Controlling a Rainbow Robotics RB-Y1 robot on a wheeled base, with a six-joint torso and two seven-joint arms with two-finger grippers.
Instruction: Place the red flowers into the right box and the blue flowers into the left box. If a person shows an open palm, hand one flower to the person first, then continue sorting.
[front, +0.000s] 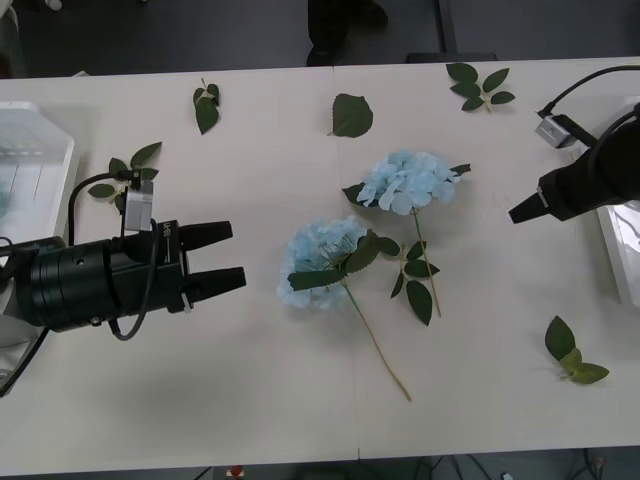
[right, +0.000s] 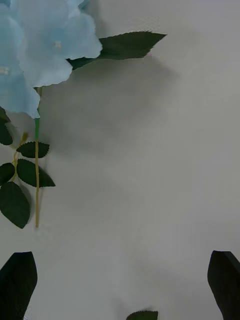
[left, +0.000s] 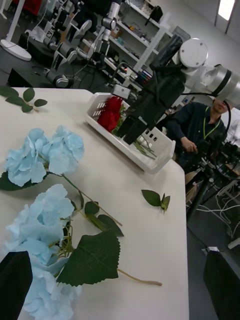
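Left gripper (front: 232, 258): fingers apart, empty, just left of near blue hydrangea (front: 322, 260). Approach low, clamp stem below head, not petals; carry to left box (front: 40, 150). Right gripper (right: 120, 285): fingers apart, right of far hydrangea (front: 405, 180), near right box (left: 150, 155) holding red roses (left: 111, 113).

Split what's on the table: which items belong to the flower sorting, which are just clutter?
Task items:
- two blue flowers, mid-table
- red flowers, lying in the right box
- left box
- left gripper, open, beside the nearer blue flower
- right gripper, open, beside the farther one

Lying about:
- loose leaf sprigs
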